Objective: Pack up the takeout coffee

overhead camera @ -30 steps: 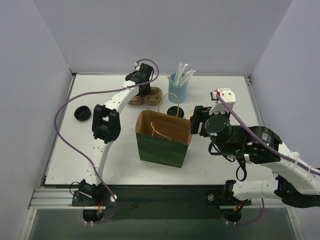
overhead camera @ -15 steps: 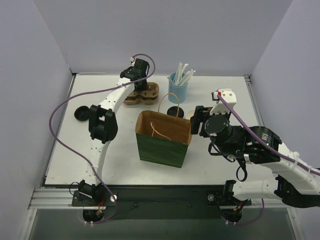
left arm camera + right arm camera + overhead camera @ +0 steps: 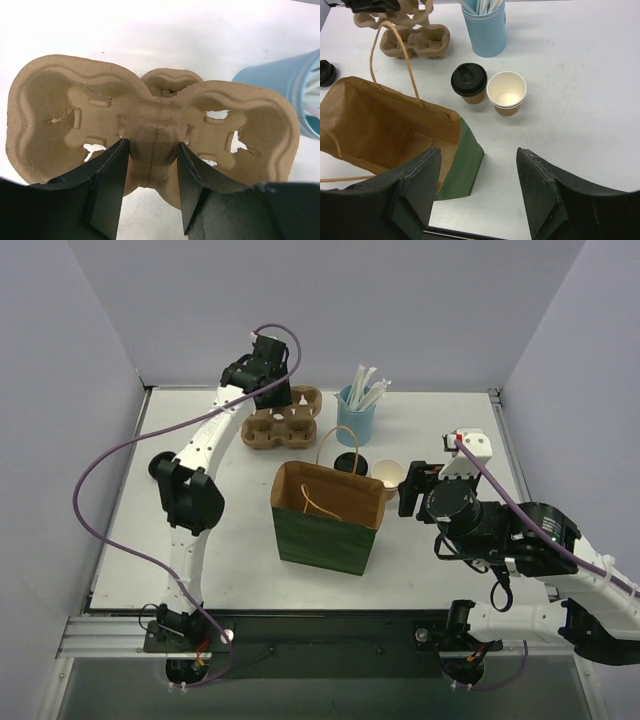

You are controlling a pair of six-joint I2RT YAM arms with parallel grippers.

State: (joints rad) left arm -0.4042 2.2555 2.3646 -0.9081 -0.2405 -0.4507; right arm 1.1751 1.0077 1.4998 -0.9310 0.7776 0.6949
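Observation:
The takeout coffee (image 3: 388, 474) is a small tan cup with a black lid, standing behind the bag; it also shows in the right wrist view (image 3: 506, 92). My right gripper (image 3: 414, 487) is open and empty, just right of the open cup and apart from it; its jaws (image 3: 480, 192) stand wide above the table by the bag's corner. My left gripper (image 3: 270, 388) is at the back, shut on the middle ridge of a brown pulp cup carrier (image 3: 150, 125), held above the table. A second carrier (image 3: 415, 42) lies under it.
An open brown-and-green paper bag (image 3: 325, 515) stands mid-table. An open tan cup (image 3: 350, 462) stands right of it. A light-blue cup of white straws (image 3: 356, 415) is at the back. A loose black lid (image 3: 163, 467) lies at the left.
My left gripper has moved back and left, raising the carrier it holds. My right gripper has drawn back to the right, uncovering the open tan cup.

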